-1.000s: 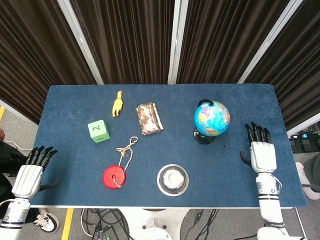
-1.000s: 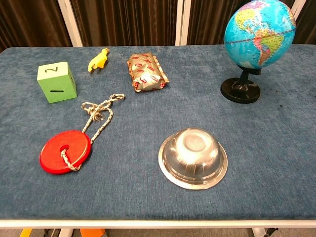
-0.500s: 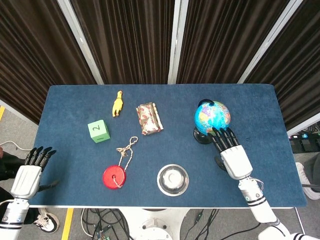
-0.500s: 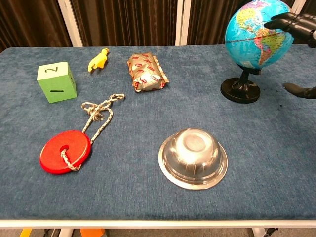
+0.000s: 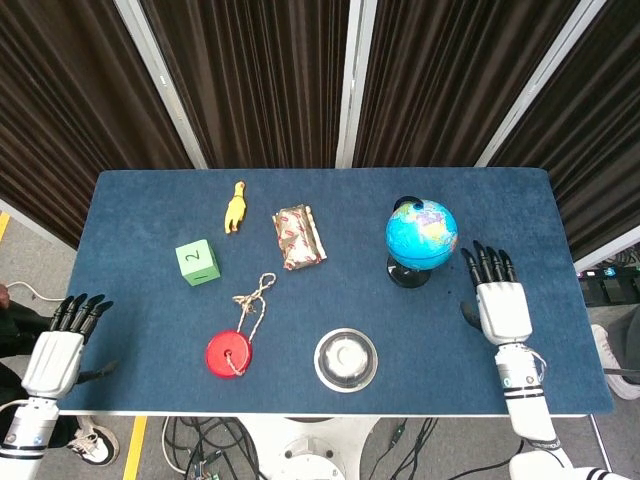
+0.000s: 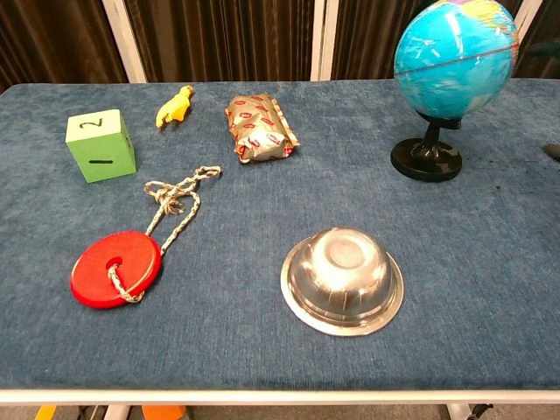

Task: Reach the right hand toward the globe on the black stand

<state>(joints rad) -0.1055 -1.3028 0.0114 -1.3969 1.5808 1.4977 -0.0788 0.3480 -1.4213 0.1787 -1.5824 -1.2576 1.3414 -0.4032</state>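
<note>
The globe (image 5: pixel 421 234) stands on its black stand (image 5: pixel 406 272) at the right of the blue table, mostly blue ocean facing the cameras; the chest view shows the globe (image 6: pixel 452 58) and its stand (image 6: pixel 426 160) at upper right. My right hand (image 5: pixel 498 298) lies flat, fingers apart, just right of the globe and apart from it, holding nothing. Only a dark sliver of it shows at the chest view's right edge. My left hand (image 5: pixel 62 343) hangs off the table's left front corner, fingers apart, empty.
A steel bowl (image 5: pixel 346 359) sits upside down near the front edge. A red disc on a rope (image 5: pixel 231 352), a green cube (image 5: pixel 197 262), a foil-wrapped packet (image 5: pixel 298 237) and a yellow toy (image 5: pixel 235 207) lie left of the globe.
My right hand touched the globe half a second ago and has since drawn back to the right. The globe has spun, showing ocean instead of land. The left hand stayed still.
</note>
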